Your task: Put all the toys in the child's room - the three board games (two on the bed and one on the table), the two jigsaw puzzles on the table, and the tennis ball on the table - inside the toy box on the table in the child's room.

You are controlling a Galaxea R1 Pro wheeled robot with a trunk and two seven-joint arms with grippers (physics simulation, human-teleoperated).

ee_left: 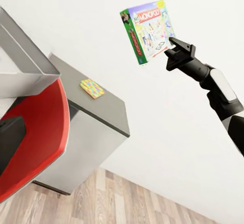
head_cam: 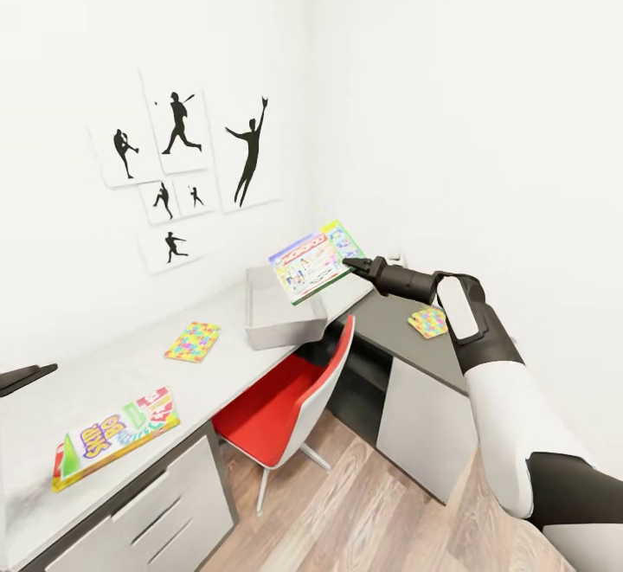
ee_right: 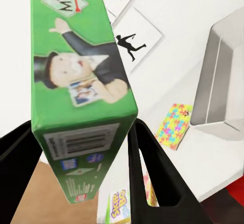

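Tilted Monopoly box [head_cam: 315, 260] above toy box [head_cam: 281, 312]

White-shelled right arm [head_cam: 510, 416] with black joints, black end effector [head_cam: 353, 264].

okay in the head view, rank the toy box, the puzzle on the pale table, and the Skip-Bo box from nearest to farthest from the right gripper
1. Toy box: just left of and below the right gripper, at the table's far end.
2. Jigsaw puzzle: farther left, mid-table.
3. Skip-Bo box: far left, at the table's near end above the drawers.

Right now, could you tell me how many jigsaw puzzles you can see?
2: one colourful flat jigsaw square on the pale long table, another on the lower dark grey desk.
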